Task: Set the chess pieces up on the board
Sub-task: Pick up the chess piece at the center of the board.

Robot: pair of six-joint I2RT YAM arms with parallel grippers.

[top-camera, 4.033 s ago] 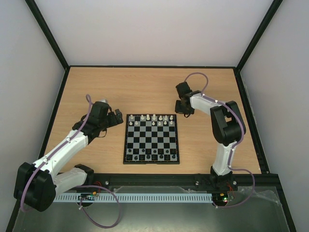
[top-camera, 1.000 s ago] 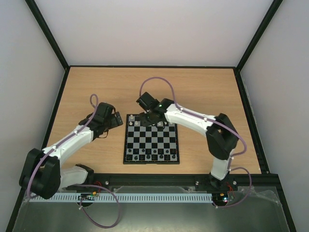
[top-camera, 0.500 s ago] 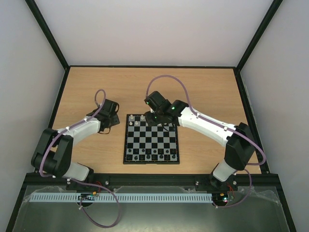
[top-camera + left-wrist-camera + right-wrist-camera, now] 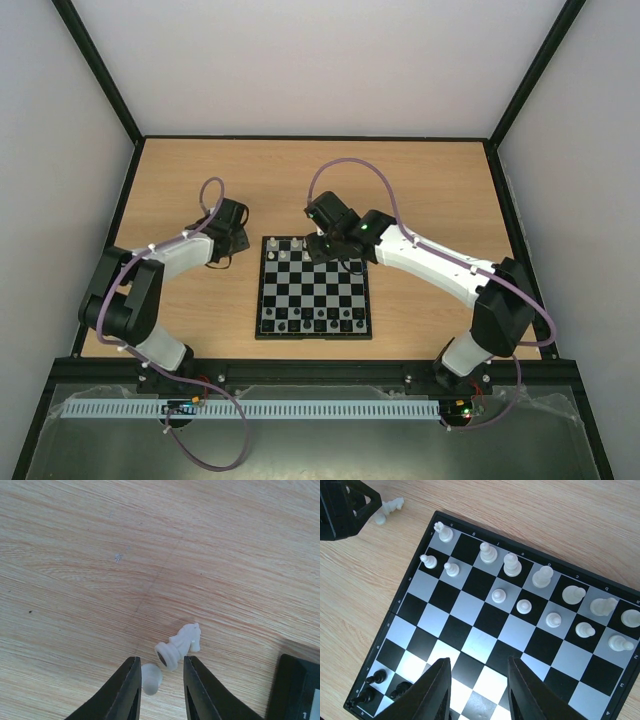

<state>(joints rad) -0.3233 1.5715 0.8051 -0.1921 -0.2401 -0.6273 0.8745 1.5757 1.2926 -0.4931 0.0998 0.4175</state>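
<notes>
Between the fingers of the left gripper [image 4: 161,672], at the bottom edge of the left wrist view, lies a toppled white pawn [image 4: 151,678]. The jaws stand narrowly apart with the pawn against the left-hand finger; whether it is clamped cannot be told. A white knight [image 4: 181,643] lies on its side just beside the pawn, its base toward the pawn, on the wooden table [image 4: 100,555].

The right gripper [image 4: 479,667], at bottom centre of the right wrist view, hovers over the board [image 4: 475,642], jaws partly open and empty.

The white chess pieces [image 4: 511,564] fill the two rows toward the upper right of that view, save one back-row square and one pawn square near the upper left. Black pieces [image 4: 372,677] stand at lower left. Judged nearly complete: the pawn and knight off the board's upper-left corner remain to be placed.
</notes>
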